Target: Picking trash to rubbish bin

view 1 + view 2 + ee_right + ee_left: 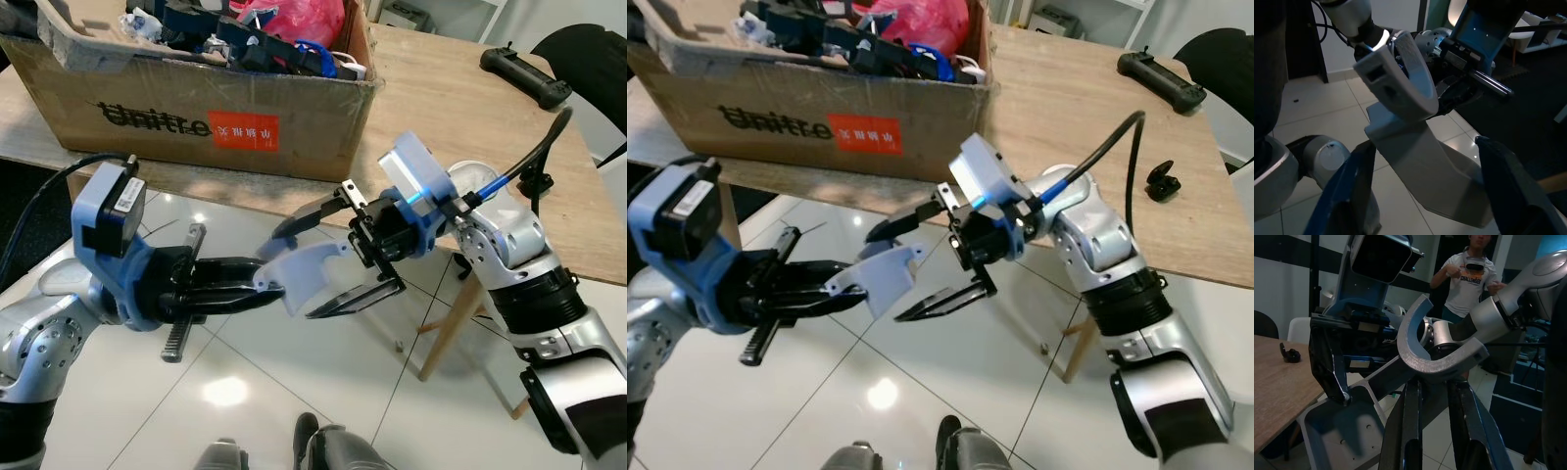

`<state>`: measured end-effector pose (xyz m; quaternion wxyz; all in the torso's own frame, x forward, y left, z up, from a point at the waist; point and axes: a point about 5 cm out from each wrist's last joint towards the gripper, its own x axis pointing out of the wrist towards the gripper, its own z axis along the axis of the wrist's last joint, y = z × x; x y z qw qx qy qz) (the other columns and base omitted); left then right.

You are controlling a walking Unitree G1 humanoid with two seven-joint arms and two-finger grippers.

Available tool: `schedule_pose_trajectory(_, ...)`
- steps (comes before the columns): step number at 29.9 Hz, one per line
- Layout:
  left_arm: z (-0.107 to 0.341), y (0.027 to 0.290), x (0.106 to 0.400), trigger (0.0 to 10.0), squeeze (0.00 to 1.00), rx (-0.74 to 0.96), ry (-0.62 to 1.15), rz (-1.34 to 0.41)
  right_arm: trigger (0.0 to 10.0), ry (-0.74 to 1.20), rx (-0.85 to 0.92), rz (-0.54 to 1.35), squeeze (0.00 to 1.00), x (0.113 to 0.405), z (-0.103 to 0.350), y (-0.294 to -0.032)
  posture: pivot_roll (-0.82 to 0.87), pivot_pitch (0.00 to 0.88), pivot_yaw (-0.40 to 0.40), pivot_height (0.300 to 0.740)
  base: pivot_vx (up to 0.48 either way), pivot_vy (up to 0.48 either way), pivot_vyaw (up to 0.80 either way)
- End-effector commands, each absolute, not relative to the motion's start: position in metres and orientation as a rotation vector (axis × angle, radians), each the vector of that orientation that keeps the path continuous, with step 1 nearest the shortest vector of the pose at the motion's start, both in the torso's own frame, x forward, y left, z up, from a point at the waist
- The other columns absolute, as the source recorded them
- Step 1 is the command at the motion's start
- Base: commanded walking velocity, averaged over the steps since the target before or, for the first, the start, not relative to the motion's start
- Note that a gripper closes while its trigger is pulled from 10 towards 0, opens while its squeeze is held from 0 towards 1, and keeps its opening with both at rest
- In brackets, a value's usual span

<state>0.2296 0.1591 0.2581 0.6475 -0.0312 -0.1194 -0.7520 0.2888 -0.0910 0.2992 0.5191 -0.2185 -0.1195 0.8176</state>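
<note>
Now the left claw (263, 284) squeezes one white plastic piece (312, 270); the right claw (331, 257) gapes wide around it, in front of one cardboard box (196, 108).

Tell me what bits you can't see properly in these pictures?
- Cardboard box: its far side is cut off by the top edge of both eye views.
- Things inside the box: a tangled pile, too jumbled to name.
- Grey plastic piece: the left gripper covers its held end.
- Table: its right end runs past the edge.

Matt grey plastic part (312, 269), glossy white floor tiles (294, 372), corrugated cardboard box (196, 108).
</note>
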Motion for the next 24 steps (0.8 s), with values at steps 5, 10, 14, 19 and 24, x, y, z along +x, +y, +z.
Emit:
schedule_pose_trajectory(5, 0.2700, 0.1636, 0.2283, 10.0, 0.00, -0.002, -0.305, -1.721, 0.0, -0.231, -0.572, 1.972, 0.00, 0.2901, 0.2905, -0.0920, 0.14, 0.168, -0.073, 0.740, 0.000, 0.000, 0.00)
schedule_pose_trajectory(10, 0.2701, 0.1645, 0.2291, 10.0, 0.00, 0.004, -0.300, -1.730, 0.0, -0.249, -0.585, 1.961, 0.00, 0.2915, 0.2915, -0.0924, 0.14, 0.169, -0.072, 0.740, 0.000, 0.000, 0.00)
schedule_pose_trajectory(14, 0.2699, 0.1642, 0.2293, 10.0, 0.00, 0.008, -0.293, -1.746, 0.0, -0.256, -0.589, 1.961, 0.00, 0.2917, 0.2920, -0.0927, 0.14, 0.170, -0.071, 0.740, 0.000, 0.000, 0.00)
schedule_pose_trajectory(19, 0.2698, 0.1635, 0.2302, 10.0, 0.00, 0.008, -0.289, -1.760, 0.0, -0.261, -0.577, 1.964, 0.00, 0.2920, 0.2926, -0.0930, 0.14, 0.169, -0.071, 0.740, 0.000, 0.000, 0.00)
schedule_pose_trajectory(24, 0.2705, 0.1629, 0.2320, 10.0, 0.00, -0.009, -0.288, -1.760, 0.0, -0.278, -0.556, 1.963, 0.00, 0.2925, 0.2943, -0.0933, 0.14, 0.170, -0.070, 0.740, 0.000, 0.000, 0.00)
